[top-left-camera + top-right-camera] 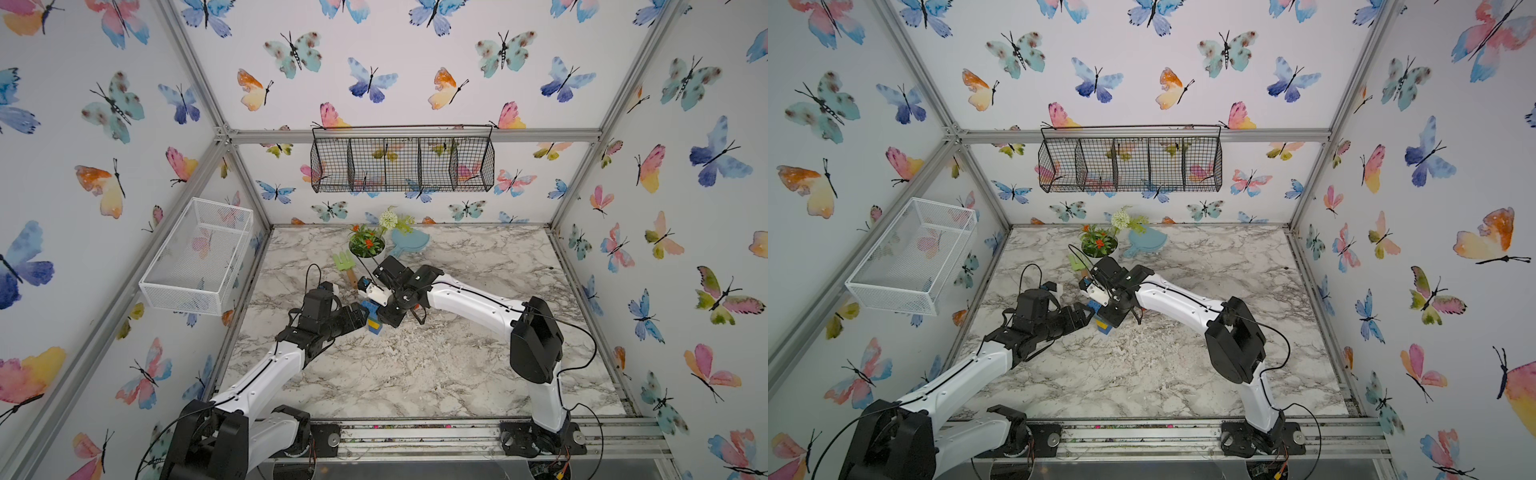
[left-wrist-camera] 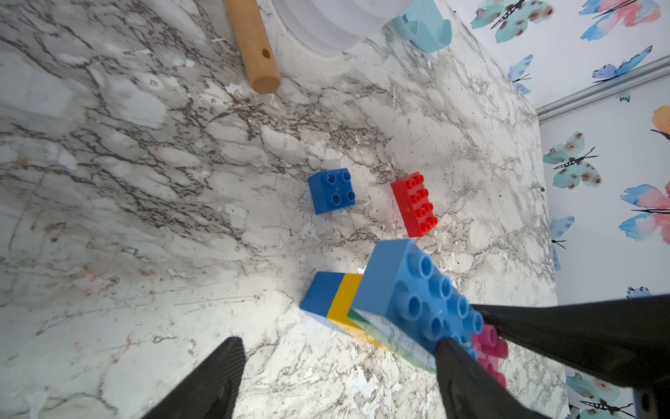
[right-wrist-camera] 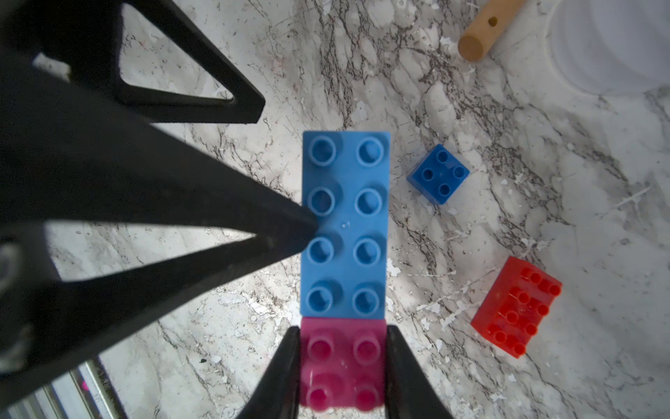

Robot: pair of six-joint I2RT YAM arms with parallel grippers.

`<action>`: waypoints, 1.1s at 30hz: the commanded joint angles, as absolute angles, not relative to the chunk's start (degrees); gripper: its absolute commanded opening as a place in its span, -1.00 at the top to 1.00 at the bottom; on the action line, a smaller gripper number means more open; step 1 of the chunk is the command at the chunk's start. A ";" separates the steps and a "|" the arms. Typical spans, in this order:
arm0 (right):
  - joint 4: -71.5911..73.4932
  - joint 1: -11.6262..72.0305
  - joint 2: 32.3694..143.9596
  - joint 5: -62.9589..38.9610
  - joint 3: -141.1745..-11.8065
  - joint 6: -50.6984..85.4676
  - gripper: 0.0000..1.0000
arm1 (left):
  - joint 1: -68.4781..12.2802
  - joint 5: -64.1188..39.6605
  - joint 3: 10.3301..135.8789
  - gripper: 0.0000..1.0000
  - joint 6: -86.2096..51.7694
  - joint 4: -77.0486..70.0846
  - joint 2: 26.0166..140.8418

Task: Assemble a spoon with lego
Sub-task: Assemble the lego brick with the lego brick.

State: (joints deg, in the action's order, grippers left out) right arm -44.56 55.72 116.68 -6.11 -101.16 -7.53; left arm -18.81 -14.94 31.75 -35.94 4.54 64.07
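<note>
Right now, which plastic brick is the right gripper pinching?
The pink studded brick, clamped by the right gripper; the red brick and small dark-blue brick lie loose.

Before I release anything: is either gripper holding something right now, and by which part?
The right gripper clamps the pink brick across its two side faces. The left gripper is open, holding nothing; one fingertip only touches the light-blue brick.
</note>
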 commanded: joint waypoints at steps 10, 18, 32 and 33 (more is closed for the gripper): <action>-51.21 57.39 122.78 -7.46 -101.87 -7.64 0.97 | -18.53 -16.31 30.11 -0.51 -34.89 3.21 63.64; -51.85 57.70 123.53 -7.09 -102.85 -7.38 0.96 | -18.39 -16.40 28.59 -0.41 -35.15 2.82 62.98; -51.35 58.52 124.50 -7.38 -102.57 -6.77 0.97 | -18.26 -16.96 27.27 -0.32 -35.51 2.09 62.60; -51.41 58.54 124.48 -7.25 -102.57 -6.77 0.97 | -18.24 -16.96 27.23 -0.31 -35.51 2.11 62.42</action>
